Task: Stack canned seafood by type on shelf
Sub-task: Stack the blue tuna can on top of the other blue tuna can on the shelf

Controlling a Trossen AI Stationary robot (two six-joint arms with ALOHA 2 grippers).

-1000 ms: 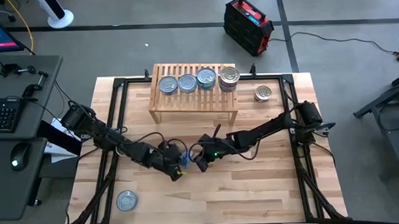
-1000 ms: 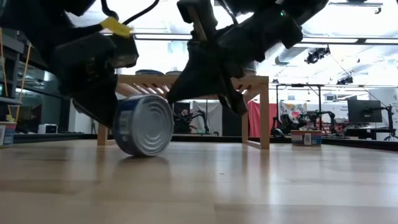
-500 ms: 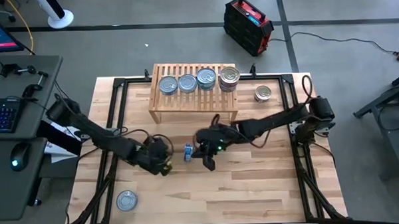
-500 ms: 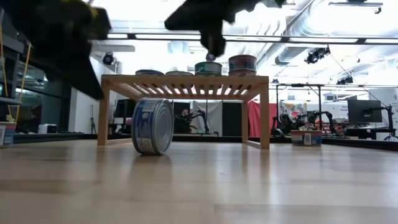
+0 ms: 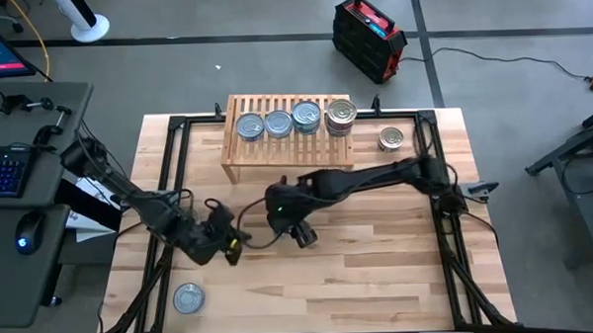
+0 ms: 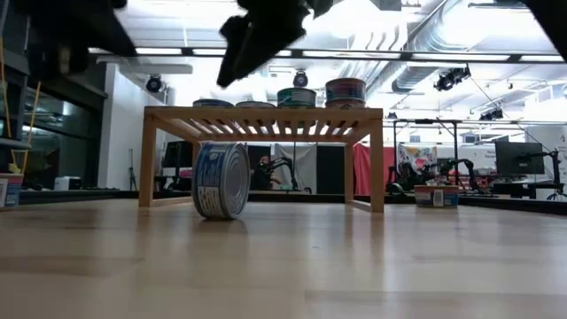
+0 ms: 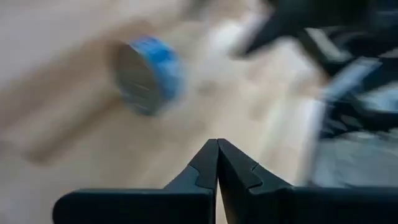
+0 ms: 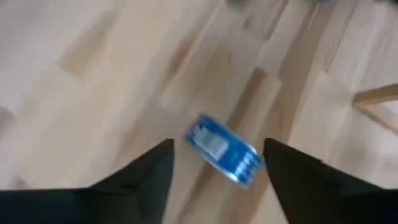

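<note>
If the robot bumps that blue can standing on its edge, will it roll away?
Probably. The blue can stands on its round rim on the flat wooden table, so a nudge along that rim would likely send it rolling. A push on its flat face would more likely tip it over. Its metal looks smooth, so the open right gripper above might slip on it.

Blue-labelled tin (image 6: 221, 181), light-wood shelf (image 6: 266, 120)

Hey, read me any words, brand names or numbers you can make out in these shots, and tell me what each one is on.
None can be read.
The blue can standing on edge on the table: label print blurred.
The cans on the shelf: labels too small.
The tin at the far right: label too small.
</note>
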